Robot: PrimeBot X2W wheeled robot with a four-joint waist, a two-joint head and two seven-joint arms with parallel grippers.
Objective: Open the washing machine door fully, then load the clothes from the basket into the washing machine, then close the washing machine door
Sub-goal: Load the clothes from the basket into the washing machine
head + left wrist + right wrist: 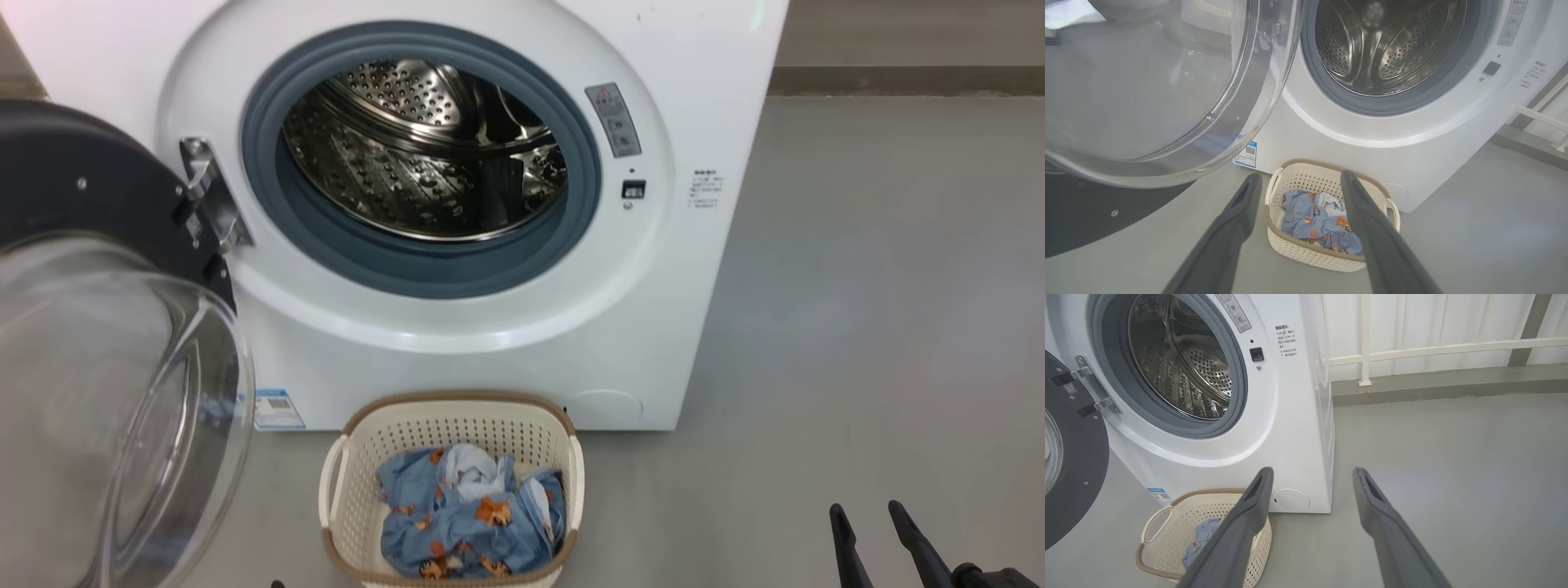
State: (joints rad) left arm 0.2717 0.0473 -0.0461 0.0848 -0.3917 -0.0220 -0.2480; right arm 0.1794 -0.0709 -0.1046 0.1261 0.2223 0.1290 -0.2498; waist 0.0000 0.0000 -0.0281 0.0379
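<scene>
The white washing machine (490, 327) stands with its steel drum (424, 155) exposed. The washing machine door (122, 408) is swung out to the left, its clear glass bowl facing me and its dark inner face (73, 180) behind it. On the floor just in front of the machine sits the cream basket (457, 402), holding the blue animal-print clothes (473, 523) with some white cloth on top. My left gripper (1300, 176) hovers open above the basket (1306, 249), beside the door glass (1167, 81). My right gripper (867, 510) is open and empty, to the right of the basket (1167, 539).
Grey floor (857, 327) stretches wide to the right of the machine. A white railing (1412, 351) and a low kerb run along the wall behind. The open door (1073, 457) takes up the space left of the basket.
</scene>
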